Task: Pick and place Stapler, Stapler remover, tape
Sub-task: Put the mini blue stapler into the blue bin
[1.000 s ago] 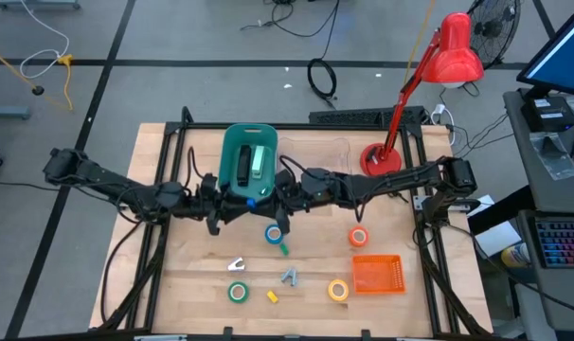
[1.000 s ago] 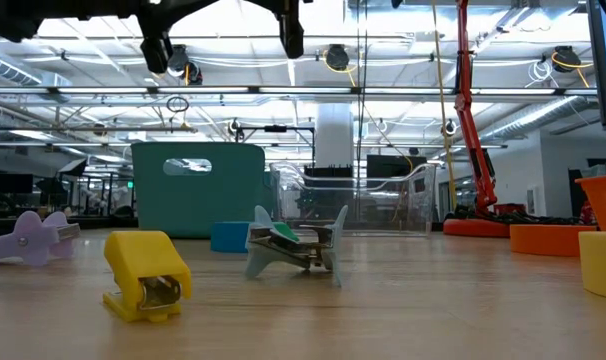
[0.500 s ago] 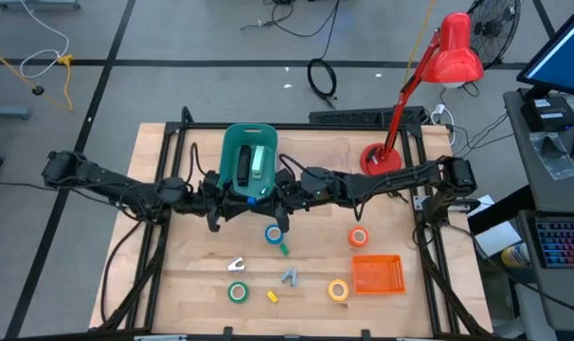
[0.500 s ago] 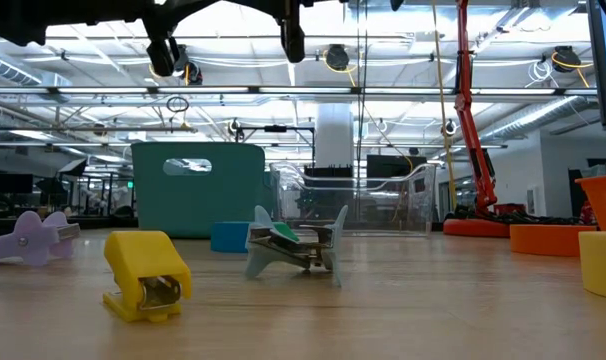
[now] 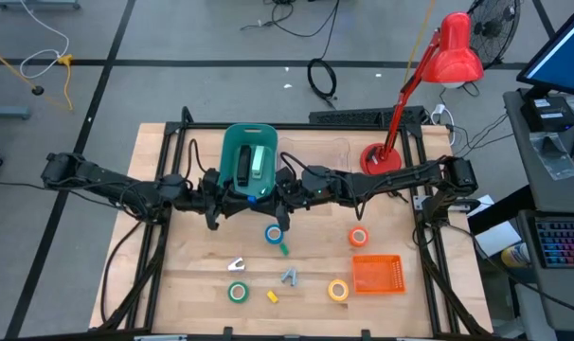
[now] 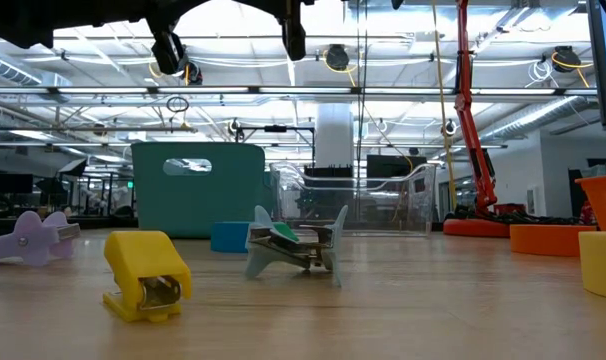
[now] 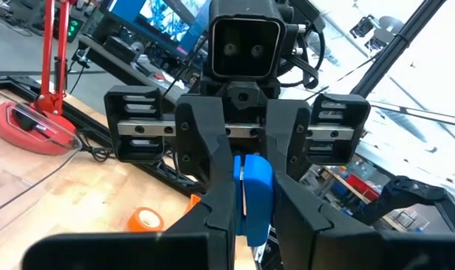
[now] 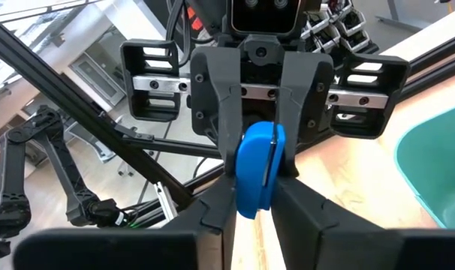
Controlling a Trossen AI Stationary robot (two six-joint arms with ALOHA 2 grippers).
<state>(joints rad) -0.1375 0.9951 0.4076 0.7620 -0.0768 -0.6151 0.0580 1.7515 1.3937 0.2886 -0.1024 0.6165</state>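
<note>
My left gripper and right gripper meet just in front of the green bin, both clamped on a small blue stapler. This looks like a handover; next, one must let go.

Matt pale wood table; glossy orange plastic basket.

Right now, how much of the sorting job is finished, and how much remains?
Done: a black stapler and a pale green stapler lie in the teal bin. In hand: the left gripper and the right gripper both clamp one blue piece by the bin. Left: the blue tape, orange-red tape, green tape, yellow tape and grey remover.
</note>
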